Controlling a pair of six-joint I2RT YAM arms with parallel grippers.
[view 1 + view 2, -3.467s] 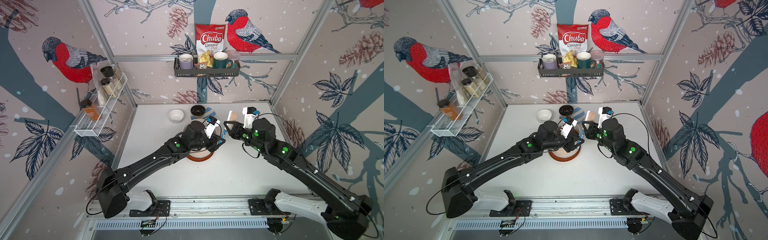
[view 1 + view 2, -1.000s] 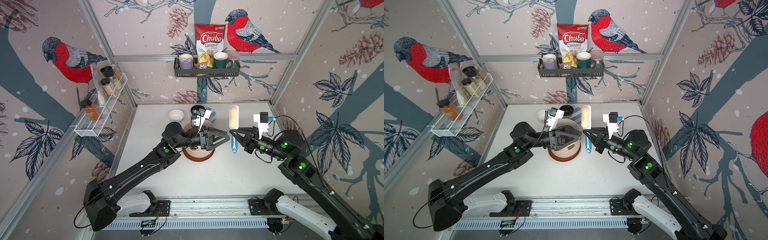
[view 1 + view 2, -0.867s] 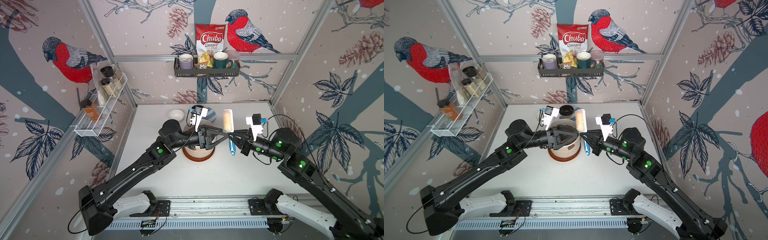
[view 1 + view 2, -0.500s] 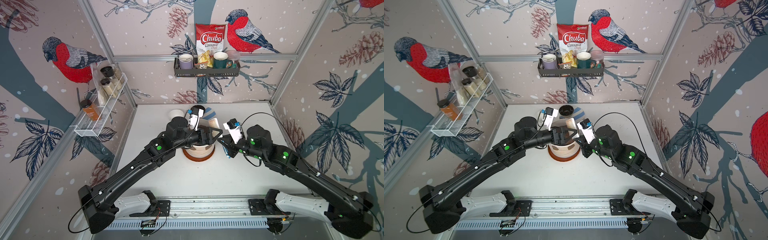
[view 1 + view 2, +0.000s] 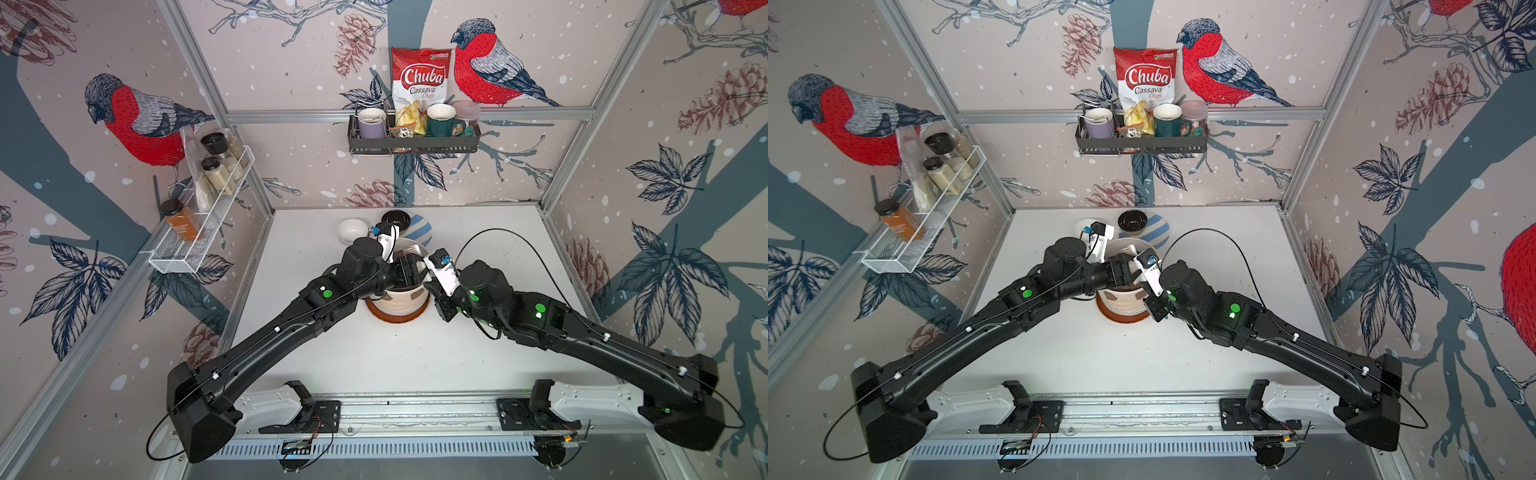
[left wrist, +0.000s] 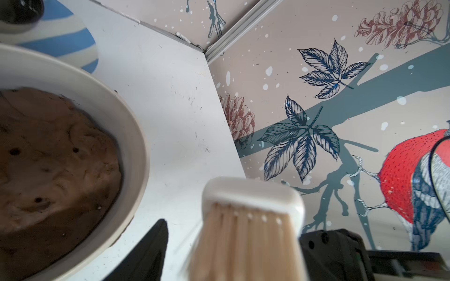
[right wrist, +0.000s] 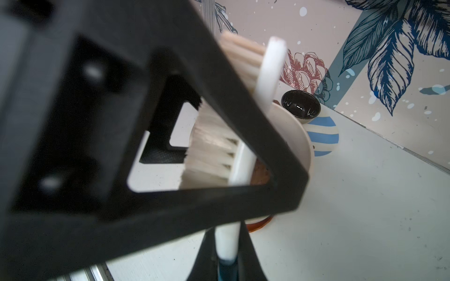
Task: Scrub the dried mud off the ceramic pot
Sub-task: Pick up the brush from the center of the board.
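Inside the ceramic pot (image 6: 136,146) lies brown soil (image 6: 48,158), just below its rim.

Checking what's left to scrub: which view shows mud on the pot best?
A top view: a mud patch shows on the pot's near side. The left wrist view shows only rim and soil; the right wrist view shows its rim behind the brush.
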